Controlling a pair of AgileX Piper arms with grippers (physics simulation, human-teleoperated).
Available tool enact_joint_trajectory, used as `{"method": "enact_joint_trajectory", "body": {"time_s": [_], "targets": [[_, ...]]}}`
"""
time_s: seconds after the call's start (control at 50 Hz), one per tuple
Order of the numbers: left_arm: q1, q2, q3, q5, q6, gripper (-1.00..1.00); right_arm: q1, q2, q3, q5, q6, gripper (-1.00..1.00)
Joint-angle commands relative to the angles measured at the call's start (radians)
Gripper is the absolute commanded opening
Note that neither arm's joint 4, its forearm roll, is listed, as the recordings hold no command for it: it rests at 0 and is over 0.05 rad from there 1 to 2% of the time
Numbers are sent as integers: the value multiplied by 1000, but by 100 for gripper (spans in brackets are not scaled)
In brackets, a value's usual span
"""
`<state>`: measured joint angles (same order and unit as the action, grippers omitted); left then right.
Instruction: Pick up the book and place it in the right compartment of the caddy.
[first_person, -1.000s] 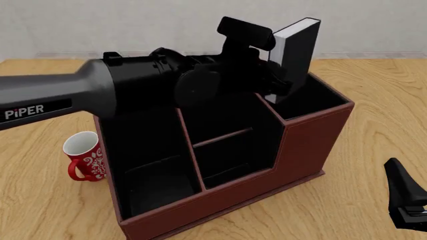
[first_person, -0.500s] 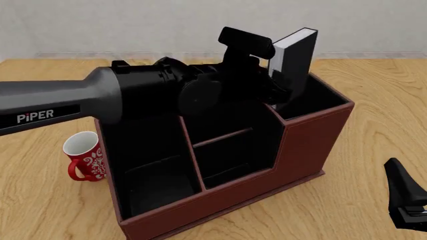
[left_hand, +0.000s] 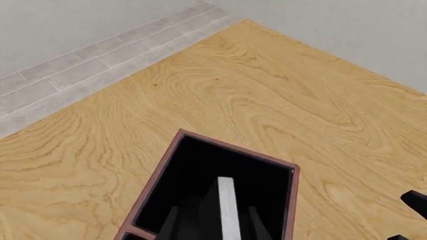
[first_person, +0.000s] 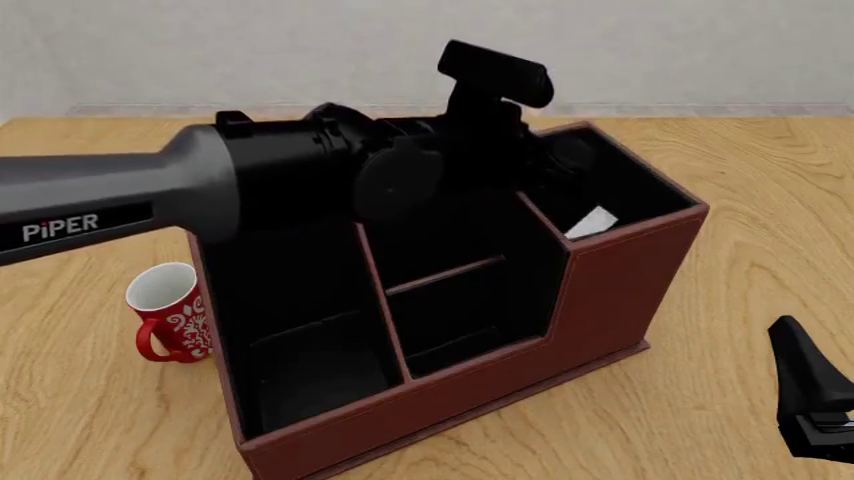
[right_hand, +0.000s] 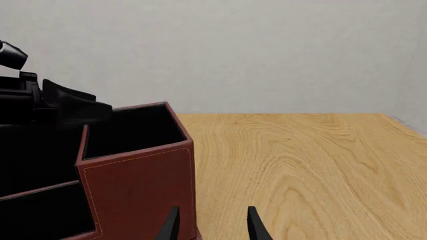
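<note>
The reddish-brown caddy (first_person: 601, 300) stands mid-table, its tall right compartment (first_person: 630, 198) at the right end. The black book (first_person: 589, 223) sits low inside that compartment, with only a white corner of its pages showing in the front view. In the left wrist view its white page edge (left_hand: 227, 207) stands down in the black compartment (left_hand: 200, 170) between the spread fingers. My left gripper (first_person: 558, 160) hovers at the compartment's rim, open and apart from the book. Low near the table's right front, my right gripper (right_hand: 213, 225) is open and empty, beside the caddy's wall (right_hand: 140, 185).
A red patterned mug (first_person: 170, 312) stands on the table at the caddy's left side. My left arm (first_person: 160, 190) stretches across above the caddy's left and middle sections. The right gripper (first_person: 811, 400) is at the frame's lower right. Bare wood lies right of the caddy.
The book, held upright above the compartment rim a second ago, has gone down into the right compartment and left the fingers. The left arm shifted slightly. The right arm stayed still.
</note>
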<state>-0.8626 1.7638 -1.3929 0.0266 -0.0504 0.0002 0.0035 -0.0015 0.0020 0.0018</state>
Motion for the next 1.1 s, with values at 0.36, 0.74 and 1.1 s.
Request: {"method": "enact_joint_trajectory", "body": {"time_s": [0.36, 0.74, 1.1], "targets": [[-16, -71, -41, 72, -74, 100, 0, 0, 0, 0, 0, 100], [-27, -152, -15, 93, -17, 100, 0, 0, 0, 0, 0, 100], [-31, -190, 3, 93, 7, 100, 0, 0, 0, 0, 0, 100]]}}
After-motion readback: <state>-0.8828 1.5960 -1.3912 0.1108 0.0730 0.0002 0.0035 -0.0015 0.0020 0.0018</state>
